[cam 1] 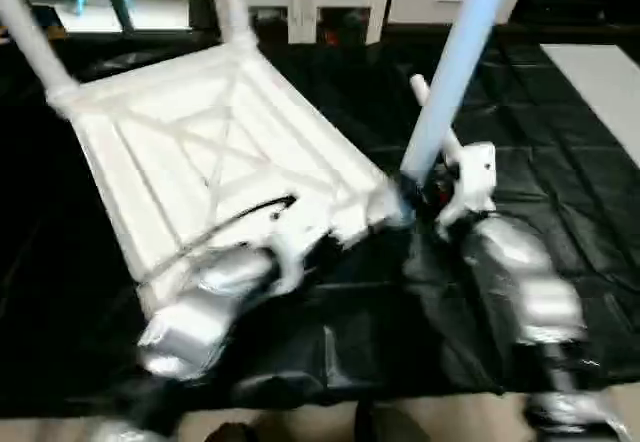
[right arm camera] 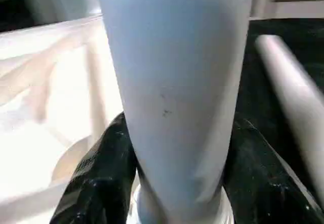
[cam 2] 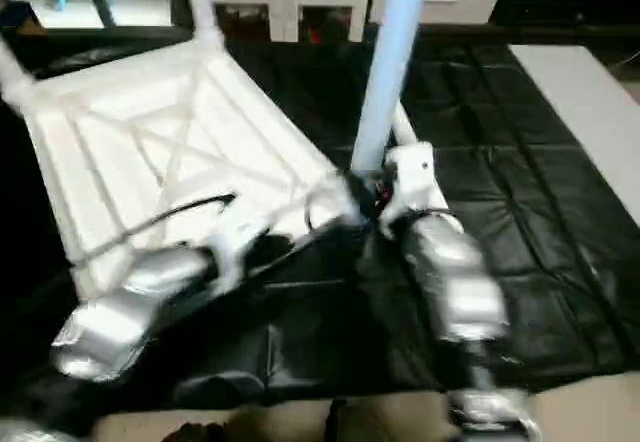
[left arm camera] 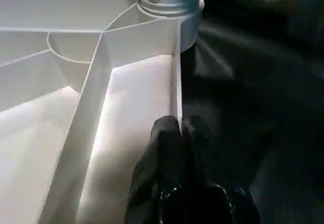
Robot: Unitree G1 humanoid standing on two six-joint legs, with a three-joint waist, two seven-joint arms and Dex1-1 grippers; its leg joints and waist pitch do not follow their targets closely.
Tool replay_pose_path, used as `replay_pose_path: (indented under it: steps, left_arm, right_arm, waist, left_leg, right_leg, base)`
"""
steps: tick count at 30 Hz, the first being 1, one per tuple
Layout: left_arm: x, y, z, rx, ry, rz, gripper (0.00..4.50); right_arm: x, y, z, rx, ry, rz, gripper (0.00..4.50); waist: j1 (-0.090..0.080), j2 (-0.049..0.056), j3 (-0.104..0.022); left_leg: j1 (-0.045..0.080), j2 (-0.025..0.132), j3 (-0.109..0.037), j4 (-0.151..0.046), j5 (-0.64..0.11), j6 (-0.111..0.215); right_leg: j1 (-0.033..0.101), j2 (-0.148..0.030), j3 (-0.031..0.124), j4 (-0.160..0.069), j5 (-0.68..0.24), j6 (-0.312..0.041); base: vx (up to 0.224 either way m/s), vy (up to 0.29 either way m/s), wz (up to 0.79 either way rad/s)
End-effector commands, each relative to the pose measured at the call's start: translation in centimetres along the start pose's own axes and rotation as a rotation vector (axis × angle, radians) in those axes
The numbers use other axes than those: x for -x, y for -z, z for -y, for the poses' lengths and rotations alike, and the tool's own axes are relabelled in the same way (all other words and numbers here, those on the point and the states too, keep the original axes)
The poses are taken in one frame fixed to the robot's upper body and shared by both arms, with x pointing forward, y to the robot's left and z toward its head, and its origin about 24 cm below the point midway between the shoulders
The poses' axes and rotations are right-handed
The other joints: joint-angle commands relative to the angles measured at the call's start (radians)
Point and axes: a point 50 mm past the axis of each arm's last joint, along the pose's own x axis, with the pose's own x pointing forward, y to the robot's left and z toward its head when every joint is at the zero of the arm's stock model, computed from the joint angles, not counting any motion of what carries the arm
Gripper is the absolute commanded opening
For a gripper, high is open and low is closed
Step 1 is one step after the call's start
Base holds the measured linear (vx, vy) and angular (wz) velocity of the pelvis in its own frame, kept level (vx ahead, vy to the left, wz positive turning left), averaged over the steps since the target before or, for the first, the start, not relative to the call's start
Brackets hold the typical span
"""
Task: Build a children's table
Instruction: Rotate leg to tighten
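Note:
The children's table's white tabletop [cam 1: 200,152] lies upside down and tilted on the black cloth, its X-ribs facing up. Two white legs [cam 1: 230,2] [cam 1: 25,32] stand in its far corners. A third leg [cam 1: 450,72], pale blue in this light, stands in the near right corner socket [left arm camera: 169,1]. My right gripper [right arm camera: 179,125] hugs this leg [right arm camera: 177,82] low down, one black finger on each side. My left gripper [left arm camera: 180,125] is shut on the tabletop's rim close to that corner. A loose leg [right arm camera: 288,82] lies on the cloth behind the standing one.
The black cloth [cam 1: 560,162] covers the floor around the tabletop. A pale panel [cam 1: 600,82] lies at the far right. White furniture [cam 1: 330,2] stands beyond the cloth's far edge. My silver forearms [cam 1: 520,282] reach in from the near edge.

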Motion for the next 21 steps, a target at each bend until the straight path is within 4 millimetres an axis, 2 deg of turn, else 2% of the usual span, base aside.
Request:
replay_pose_path:
  steps: [1,2,3,5,6,7,8,9,10,11,12,13,14,15,16,18,21]
  left_arm:
    - [-1.7,0.6,2.6,0.05,0.074,-0.046,0.0]
    - [-2.1,-0.1,3.5,0.036,0.12,-0.01,0.0]
    - [-2.4,-0.6,4.1,0.025,0.15,0.011,0.0]
    - [-1.9,-0.5,4.0,0.007,0.181,0.015,0.0]
    - [-1.5,-0.2,3.6,-0.017,0.189,0.021,0.0]
    - [-1.1,0.0,3.2,-0.037,0.196,0.024,0.0]
    - [-0.4,0.5,2.6,-0.057,0.202,0.016,0.0]
    - [0.1,0.9,2.1,-0.073,0.207,0.01,0.0]
    - [1.1,1.4,1.3,-0.097,0.222,0.011,0.0]
    - [1.9,1.8,1.0,-0.099,0.253,0.007,0.0]
    - [1.9,1.8,1.0,-0.099,0.253,0.007,0.0]
    - [2.4,2.0,0.9,-0.098,0.275,0.004,0.0]
    - [3.2,2.3,0.7,-0.097,0.298,-0.005,0.0]
    - [3.7,2.6,0.6,-0.096,0.311,-0.012,0.0]
    - [4.1,2.8,0.4,-0.097,0.312,-0.018,0.0]
    - [4.7,3.1,0.1,-0.1,0.31,-0.025,0.0]
    - [5.1,3.4,0.0,-0.099,0.315,-0.03,0.0]
  right_arm:
    - [0.9,5.1,1.7,-0.106,0.228,-0.19,1.96]
    - [0.4,5.0,0.4,-0.106,0.174,-0.169,1.96]
    - [0.0,4.9,-0.6,-0.098,0.141,-0.154,1.96]
    - [-0.3,3.7,-1.6,-0.013,-0.001,-0.093,1.96]
    - [-0.2,3.0,-1.8,0.032,-0.086,-0.061,1.96]
    - [0.0,2.4,-2.0,0.06,-0.174,-0.037,1.96]
    - [0.5,1.6,-1.9,0.101,-0.276,-0.015,2.3]
    - [1.0,1.1,-1.5,0.131,-0.332,-0.004,2.5]
    - [1.7,0.1,-0.5,0.179,-0.383,0.009,2.63]
    - [2.4,-0.5,0.3,0.199,-0.442,0.007,2.65]
    - [2.4,-0.5,0.3,0.199,-0.442,0.007,2.7]
    - [2.9,-0.9,0.7,0.211,-0.484,0.004,2.82]
    - [3.6,-1.4,1.5,0.241,-0.534,-0.001,2.95]
    - [4.1,-1.8,2.1,0.264,-0.568,-0.01,2.95]
    - [4.5,-2.1,2.8,0.299,-0.578,-0.021,3.04]
    - [5.2,-2.7,3.9,0.345,-0.601,-0.028,3.22]
    - [5.7,-3.2,4.6,0.334,-0.62,-0.02,3.22]
  waist:
    - [0.0,0.009,-0.037]
    - [-0.003,0.011,-0.036]
    - [-0.003,0.009,-0.037]
    - [-0.004,0.007,-0.043]
    - [-0.002,0.008,-0.046]
    - [-0.001,0.01,-0.047]
    - [0.001,0.01,-0.052]
    - [0.001,0.009,-0.052]
    - [0.002,0.009,-0.051]
    - [0.003,0.007,-0.054]
    - [0.007,0.009,-0.058]
    - [0.008,0.008,-0.063]
    - [0.014,0.012,-0.064]
    - [0.022,0.01,-0.068]
    - [0.028,0.01,-0.065]
    - [0.032,0.012,-0.063]
    - [0.039,0.011,-0.061]
  left_leg:
    - [0.004,-0.001,-0.014,-0.08,-0.4,-0.018]
    - [0.011,-0.001,-0.013,-0.08,-0.432,-0.017]
    - [0.012,-0.002,-0.014,-0.08,-0.441,-0.017]
    - [-0.002,0.0,-0.019,-0.085,-0.423,-0.011]
    - [-0.004,0.002,-0.02,-0.086,-0.404,-0.009]
    - [-0.003,0.004,-0.017,-0.084,-0.368,0.0]
    - [-0.009,0.004,-0.016,-0.081,-0.33,0.016]
    - [-0.011,0.008,-0.012,-0.079,-0.291,0.04]
    - [-0.006,0.009,-0.006,-0.076,-0.276,0.059]
    - [-0.005,0.008,-0.003,-0.073,-0.262,0.069]
    - [-0.002,0.009,-0.002,-0.07,-0.235,0.077]
    - [-0.011,0.008,0.001,-0.064,-0.15,0.103]
    - [-0.007,0.01,0.004,-0.06,-0.089,0.13]
    - [-0.005,0.01,0.008,-0.054,-0.048,0.154]
    - [-0.006,0.01,0.01,-0.052,-0.018,0.175]
    - [-0.002,0.012,0.012,-0.05,-0.025,0.186]
    - [-0.001,0.016,0.012,-0.052,-0.061,0.184]
  right_leg:
    - [0.025,-0.022,0.009,-0.094,-0.536,-0.058]
    - [0.014,-0.021,0.008,-0.102,-0.545,-0.052]
    - [0.015,-0.02,0.006,-0.103,-0.541,-0.051]
    - [0.031,-0.022,0.005,-0.093,-0.474,-0.06]
    - [0.034,-0.022,0.006,-0.088,-0.434,-0.069]
    - [0.036,-0.02,0.008,-0.083,-0.35,-0.091]
    - [0.045,-0.019,0.009,-0.073,-0.267,-0.12]
    - [0.048,-0.02,0.011,-0.07,-0.205,-0.151]
    - [0.044,-0.018,0.012,-0.069,-0.188,-0.178]
    - [0.046,-0.02,0.012,-0.068,-0.178,-0.191]
    - [0.051,-0.022,0.013,-0.064,-0.151,-0.205]
    - [0.058,-0.022,0.015,-0.05,-0.057,-0.237]
    - [0.057,-0.021,0.016,-0.042,0.019,-0.27]
    - [0.06,-0.019,0.017,-0.032,0.087,-0.294]
    - [0.059,-0.019,0.018,-0.029,0.123,-0.307]
    - [0.057,-0.02,0.018,-0.029,0.109,-0.313]
    - [0.057,-0.025,0.018,-0.032,0.02,-0.31]
  base:
    - [0.0,0.0,0.0]
    - [0.0,0.0,0.0]
    - [0.0,0.0,0.0]
    - [0.0,0.0,0.0]
    - [0.0,0.0,0.0]
    - [0.0,0.0,0.0]
    - [0.0,0.0,0.0]
    - [0.0,0.0,0.0]
    - [0.051,-0.013,0.06]
    - [0.051,-0.013,0.06]
    - [0.068,-0.014,0.04]
    - [0.06,-0.01,-0.01]
    - [0.06,-0.01,-0.01]
    - [0.0,0.0,0.0]
    - [0.0,0.0,0.0]
    - [0.0,0.0,0.0]
    - [0.0,0.0,0.0]
